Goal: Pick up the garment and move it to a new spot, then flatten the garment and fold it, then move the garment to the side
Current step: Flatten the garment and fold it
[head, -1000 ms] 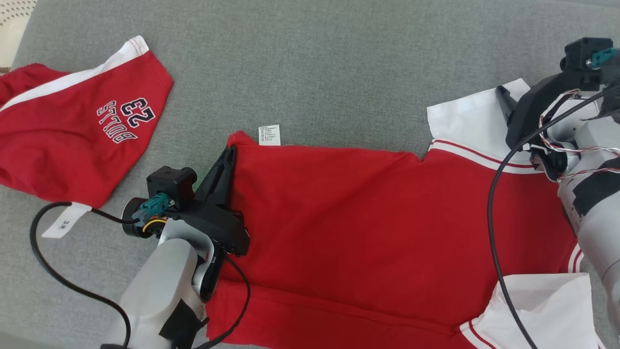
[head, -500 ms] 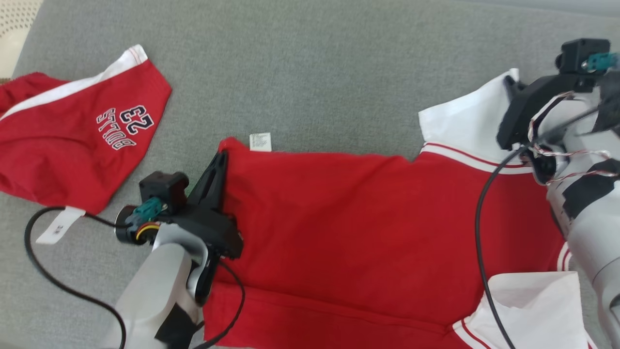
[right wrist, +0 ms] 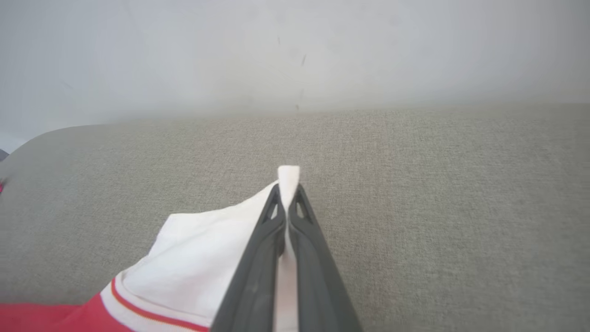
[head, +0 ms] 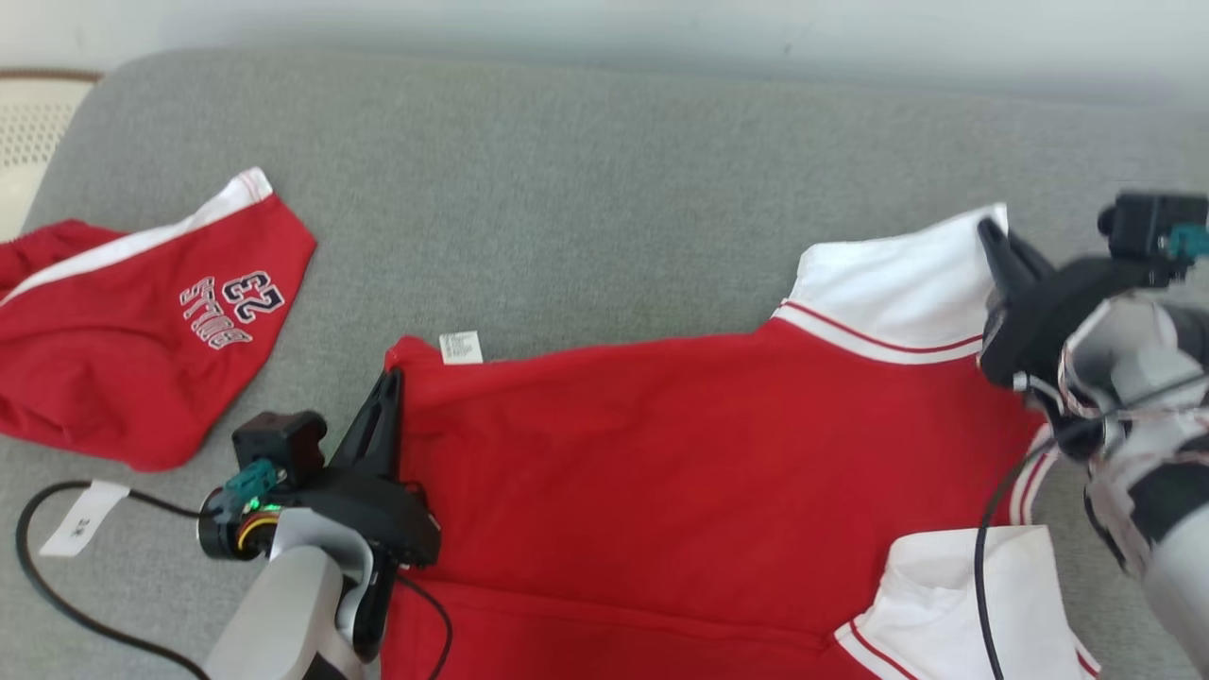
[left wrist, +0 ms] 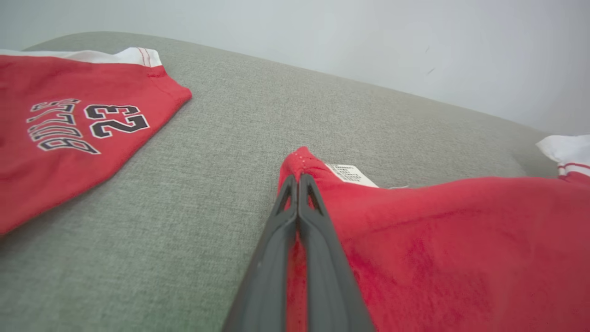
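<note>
The garment (head: 680, 444) is a red shirt with white sleeves, spread across the grey cushion (head: 586, 189). My left gripper (head: 389, 382) is shut on its red corner beside the small care label (head: 460, 347); the left wrist view shows the fingers (left wrist: 318, 240) pinching red cloth (left wrist: 438, 240). My right gripper (head: 987, 231) is shut on the corner of the far white sleeve (head: 897, 283). In the right wrist view, a tip of white fabric (right wrist: 289, 174) pokes out past the closed fingers (right wrist: 258, 276), lifted a little off the cushion.
Red shorts (head: 142, 321) printed "BULLS 23" lie at the left, also in the left wrist view (left wrist: 69, 129). A white paper tag (head: 80, 505) and a black cable (head: 57, 586) lie near my left arm. A pale wall (head: 604, 28) runs behind the cushion.
The right gripper has shut on the white sleeve corner and raised it slightly. The head camera has tilted up, shifting the whole picture. The left gripper keeps its grip on the red corner.
</note>
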`<state>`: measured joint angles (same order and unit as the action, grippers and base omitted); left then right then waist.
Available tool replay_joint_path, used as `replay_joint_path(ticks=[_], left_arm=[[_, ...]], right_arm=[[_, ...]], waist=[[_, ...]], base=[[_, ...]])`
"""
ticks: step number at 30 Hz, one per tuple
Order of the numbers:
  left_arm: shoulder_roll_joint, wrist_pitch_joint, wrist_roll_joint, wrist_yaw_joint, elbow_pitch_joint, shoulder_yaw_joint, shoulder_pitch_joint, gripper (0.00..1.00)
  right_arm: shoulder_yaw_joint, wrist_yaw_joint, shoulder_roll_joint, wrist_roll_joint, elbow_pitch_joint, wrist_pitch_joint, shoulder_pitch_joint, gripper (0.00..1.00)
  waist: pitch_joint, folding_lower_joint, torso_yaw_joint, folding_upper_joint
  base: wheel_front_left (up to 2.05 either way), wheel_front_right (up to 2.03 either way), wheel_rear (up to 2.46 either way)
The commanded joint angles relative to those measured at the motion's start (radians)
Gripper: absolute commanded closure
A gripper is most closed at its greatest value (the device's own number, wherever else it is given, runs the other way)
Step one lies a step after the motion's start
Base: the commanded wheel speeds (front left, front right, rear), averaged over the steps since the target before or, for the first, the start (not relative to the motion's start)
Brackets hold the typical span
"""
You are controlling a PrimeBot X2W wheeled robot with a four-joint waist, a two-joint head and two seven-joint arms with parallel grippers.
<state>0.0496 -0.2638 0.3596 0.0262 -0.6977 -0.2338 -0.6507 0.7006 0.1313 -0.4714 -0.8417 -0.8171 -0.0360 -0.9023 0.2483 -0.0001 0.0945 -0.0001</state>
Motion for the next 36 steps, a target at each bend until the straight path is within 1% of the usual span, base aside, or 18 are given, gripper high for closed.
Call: replay_joint_path(ticks=[1,6,15,19,22,29,36], left_arm=[[0.002,-0.001,-0.018,0.006,0.008,0.014,0.027,1.0],[0.002,-0.001,-0.015,0.023,0.033,0.044,0.072,1.0],[0.002,-0.001,-0.006,0.04,0.077,0.068,0.177,1.0],[0.002,-0.001,0.009,0.038,0.096,0.076,0.229,1.0],[0.002,-0.001,0.014,0.037,0.112,0.077,0.257,1.0],[0.002,-0.001,0.061,0.017,0.15,0.071,0.369,1.0],[0.002,-0.001,0.086,0.005,0.114,0.064,0.418,1.0]], right_arm=[[0.013,-0.001,-0.015,-0.025,0.043,-0.016,0.044,1.0],[0.03,-0.001,-0.048,-0.088,0.152,-0.058,0.165,1.0],[0.032,-0.001,-0.084,-0.154,0.274,-0.119,0.39,1.0],[0.025,-0.001,-0.089,-0.181,0.301,-0.134,0.473,1.0],[0.023,-0.001,-0.088,-0.184,0.313,-0.138,0.508,1.0],[0.015,-0.001,-0.073,-0.198,0.352,-0.146,0.599,1.0],[-0.001,-0.001,-0.076,-0.214,0.412,-0.158,0.672,1.0]], waist=[[-0.04,0.0001,-0.022,0.0001],[-0.083,0.0001,-0.03,0.0001],[-0.152,0.0001,-0.034,0.0001],[-0.18,0.0001,-0.037,0.0001],[-0.189,0.0001,-0.039,0.0001],[-0.213,0.0001,-0.043,0.0001],[-0.225,0.0001,-0.046,0.0001]], base=[[0.0,0.0,0.0],[0.0,0.0,0.0],[0.0,0.0,0.0],[0.0,0.0,0.0],[0.0,0.0,0.0],[0.0,0.0,0.0],[0.0,0.0,0.0]])
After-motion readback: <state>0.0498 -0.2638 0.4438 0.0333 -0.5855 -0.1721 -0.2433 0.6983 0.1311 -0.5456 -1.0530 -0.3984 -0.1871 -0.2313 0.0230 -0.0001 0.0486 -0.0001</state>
